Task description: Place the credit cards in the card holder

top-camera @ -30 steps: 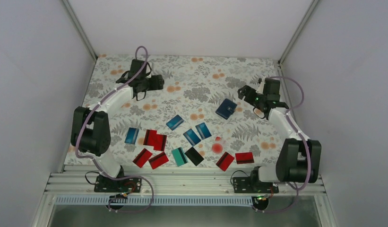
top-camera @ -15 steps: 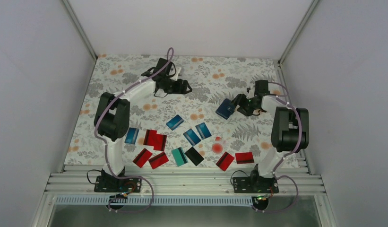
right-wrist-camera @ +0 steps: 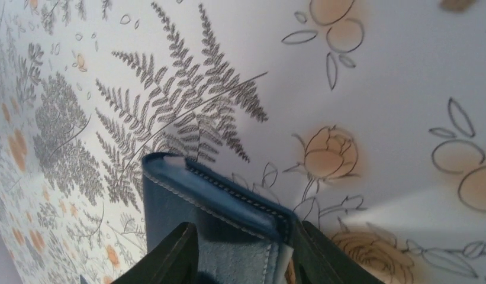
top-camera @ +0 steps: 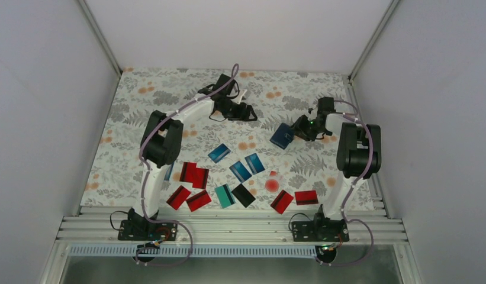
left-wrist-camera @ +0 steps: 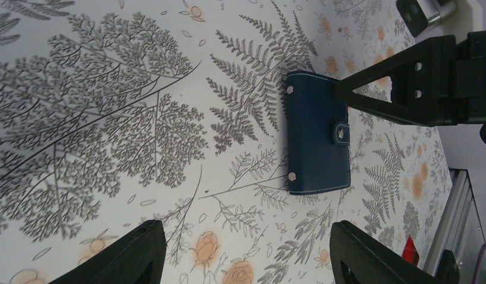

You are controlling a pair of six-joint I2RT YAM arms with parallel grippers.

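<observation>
Now our right gripper point(right-wrist-camera: 246, 231) straddles one end of the card holder point(right-wrist-camera: 216, 189), which lies flat a little right of the middle of the table point(top-camera: 276, 83). Its jaws are half apart, and we cannot tell whether they pinch. Our left gripper point(left-wrist-camera: 246, 228) hangs wide and empty, facing the card holder across open cloth, with the credit cards point(top-camera: 240, 171) well nearer us.

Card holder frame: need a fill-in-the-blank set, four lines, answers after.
1. The card holder is ____, its tab snapped down.
2. The right gripper has the ____ between its fingers.
3. The left gripper is open and holds ____.
4. In the top view, the black credit card sits just ____ of the teal credit card.
Answers: closed; card holder; nothing; right
</observation>
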